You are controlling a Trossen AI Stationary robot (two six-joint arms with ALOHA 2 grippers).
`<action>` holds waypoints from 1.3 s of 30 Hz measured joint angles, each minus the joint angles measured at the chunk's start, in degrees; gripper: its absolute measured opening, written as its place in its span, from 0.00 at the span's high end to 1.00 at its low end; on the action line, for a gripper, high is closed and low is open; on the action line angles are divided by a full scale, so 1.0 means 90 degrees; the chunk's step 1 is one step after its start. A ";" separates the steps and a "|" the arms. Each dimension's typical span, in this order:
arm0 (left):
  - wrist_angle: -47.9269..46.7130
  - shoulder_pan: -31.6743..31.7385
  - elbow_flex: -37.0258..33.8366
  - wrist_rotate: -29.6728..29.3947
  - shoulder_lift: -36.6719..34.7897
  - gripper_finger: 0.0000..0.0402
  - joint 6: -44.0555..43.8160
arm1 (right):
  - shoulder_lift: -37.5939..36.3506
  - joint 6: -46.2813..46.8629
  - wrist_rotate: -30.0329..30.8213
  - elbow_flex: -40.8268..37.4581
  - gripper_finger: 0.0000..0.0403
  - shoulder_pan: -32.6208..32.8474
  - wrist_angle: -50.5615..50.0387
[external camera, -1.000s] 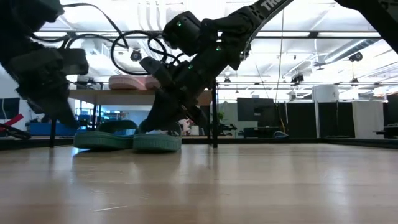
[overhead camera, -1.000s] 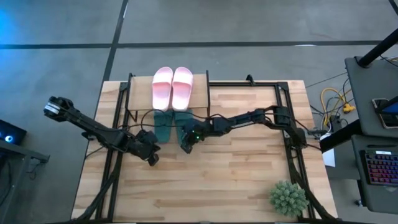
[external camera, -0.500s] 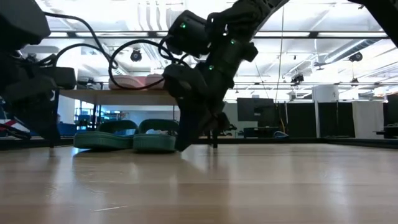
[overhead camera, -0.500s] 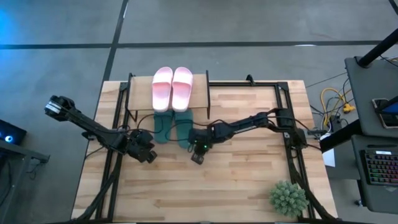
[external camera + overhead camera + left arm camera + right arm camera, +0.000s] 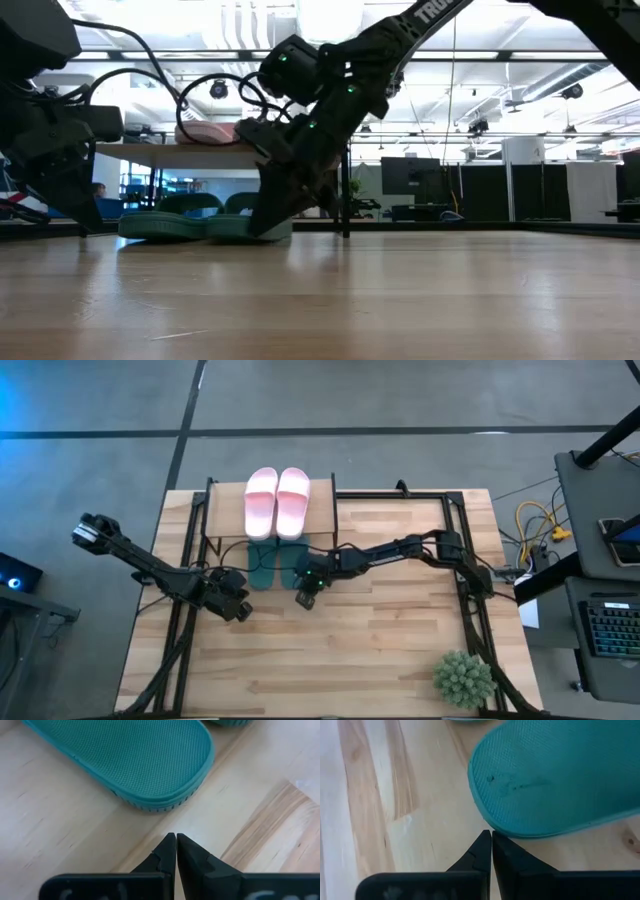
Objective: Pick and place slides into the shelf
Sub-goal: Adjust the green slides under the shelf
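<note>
Shelf (image 5: 320,508): low rack with a light plank top and thin black frame, standing at the far edge of the desk (image 5: 400,650), left of that edge's middle.

Pink slides (image 5: 277,500): a pair lying side by side on the shelf's plank top, touching each other.

Teal slides (image 5: 272,563): a pair lying side by side on the desk under the shelf, heels sticking out past its near side. In the low view they sit flat on the wood beneath the plank.

Right gripper (image 5: 306,596): on the desk just at the heel of the right-hand teal slide (image 5: 560,775); its wrist view shows the two fingers pressed together, tips almost touching the slide's rim and holding nothing.

Left gripper (image 5: 238,606): low over the desk near the heel of the left-hand teal slide (image 5: 130,760), a little apart from it; fingers likewise pressed together, empty.

Potted plant (image 5: 463,678): spiky green, at the desk's near right corner, well apart from the shelf.
</note>
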 joint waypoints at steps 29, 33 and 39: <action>0.3000 0.0664 -0.0647 -0.0507 0.1223 1.00 0.0961 | -0.0023 0.0306 0.0484 0.0249 0.98 0.0285 -0.0091; 0.3127 0.1200 -0.0662 -0.0555 0.1441 1.00 0.1067 | -0.0023 0.0499 0.0487 0.0249 0.98 0.0360 -0.0142; 0.3073 0.1668 -0.0670 -0.0702 0.1557 1.00 0.1098 | -0.0023 0.0531 0.0560 0.0249 0.98 0.0503 -0.0379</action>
